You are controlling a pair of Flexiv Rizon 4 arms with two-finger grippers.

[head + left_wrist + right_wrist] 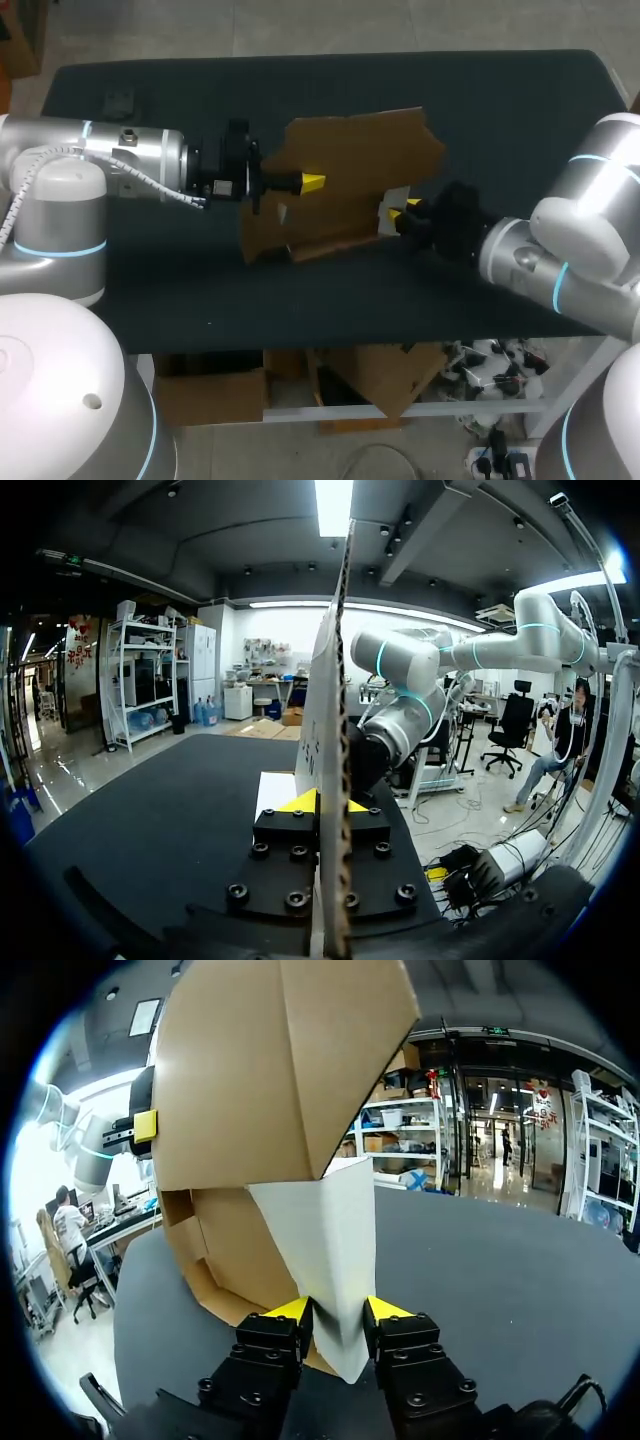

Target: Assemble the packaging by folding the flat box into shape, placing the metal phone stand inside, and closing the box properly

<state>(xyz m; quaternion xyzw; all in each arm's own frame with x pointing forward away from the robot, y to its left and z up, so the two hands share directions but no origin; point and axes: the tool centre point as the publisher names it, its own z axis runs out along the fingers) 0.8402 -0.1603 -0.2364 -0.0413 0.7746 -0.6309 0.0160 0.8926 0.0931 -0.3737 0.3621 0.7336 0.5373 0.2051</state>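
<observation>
**Cardboard box (360,155) gripped at its left end above the dark table (300,290)**

Well to the left of the box, near the table's far corner, lies a small dark item (120,101), too small to identify. The left arm (110,160) comes in level from that side. The left gripper (305,181) is clamped on the box's left part, and one yellow tip shows on top of the brown board. In the left wrist view the board stands edge-on between the fingers (298,802), which press it from both sides with no gap.

The box itself is partly folded. A broad brown panel is tilted up in the middle, with ragged flaps at its far edge and a lower panel folded beneath it toward the near side. Whether its lower edge touches the table cannot be told.

At the box's right end a pale flap (393,203) hangs down. The right gripper (400,214) is open around it. In the right wrist view the flap drops between the two yellow tips, and the tips stand apart, not pressing it between them. The brown panels rise beyond the flap, and the left gripper's yellow tip is visible at the box's far edge. The right arm (560,240) comes in from the box's right, angled up toward it.
</observation>
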